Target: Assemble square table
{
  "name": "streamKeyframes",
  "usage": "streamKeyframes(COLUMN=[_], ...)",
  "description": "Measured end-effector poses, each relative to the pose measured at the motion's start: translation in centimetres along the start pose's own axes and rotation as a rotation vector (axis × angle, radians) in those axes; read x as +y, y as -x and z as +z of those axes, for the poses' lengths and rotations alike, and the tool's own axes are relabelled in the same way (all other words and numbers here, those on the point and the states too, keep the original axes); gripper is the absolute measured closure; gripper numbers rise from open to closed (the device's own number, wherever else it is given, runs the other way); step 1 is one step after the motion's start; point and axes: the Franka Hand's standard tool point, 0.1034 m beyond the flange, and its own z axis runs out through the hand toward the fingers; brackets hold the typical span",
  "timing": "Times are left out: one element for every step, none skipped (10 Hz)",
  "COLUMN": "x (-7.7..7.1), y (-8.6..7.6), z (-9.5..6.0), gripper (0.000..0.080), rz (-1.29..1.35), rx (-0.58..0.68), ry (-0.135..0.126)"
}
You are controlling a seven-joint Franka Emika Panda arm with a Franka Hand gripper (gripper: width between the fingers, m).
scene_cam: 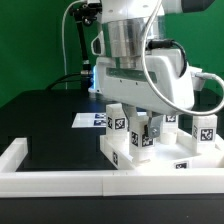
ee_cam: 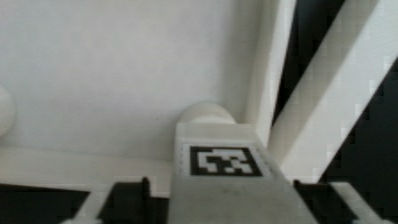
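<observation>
leg (ee_cam: pixel 221 160) stands upright directly between the fingers (ee_cam: pixel 125 200), long axis in line with the gripper (ee_cam: pixel 228 205), over the square table slab (ee_cam: pixel 107 60); fingers releasing the leg.

This is a robotics lab. A robot arm (scene_cam: pixel 130 45) works over a black table (scene_cam: pixel 40 120), and white parts (scene_cam: pixel 118 122) carry printed marker tags.

Only unreadable marker tags on legs (scene_cam: pixel 118 124)
</observation>
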Motion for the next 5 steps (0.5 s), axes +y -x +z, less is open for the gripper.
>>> streamKeyframes(x=[0.0, -0.1, -0.2, -0.2, -0.3], y=[0.0, 0.2, 0.5, 0.9, 1.0], z=[0.0, 0.0, 0.1, 0.2, 0.2], gripper=[0.0292, 0.0292, 0.0182, 0.0156, 0.0151], rz=[-0.017, -0.072, -0.134, -0.225, -0.325], rx=[0.0, -0.002, -0.003, -0.005, -0.004], ry=[0.0, 0.001, 0.005, 0.01, 0.015])
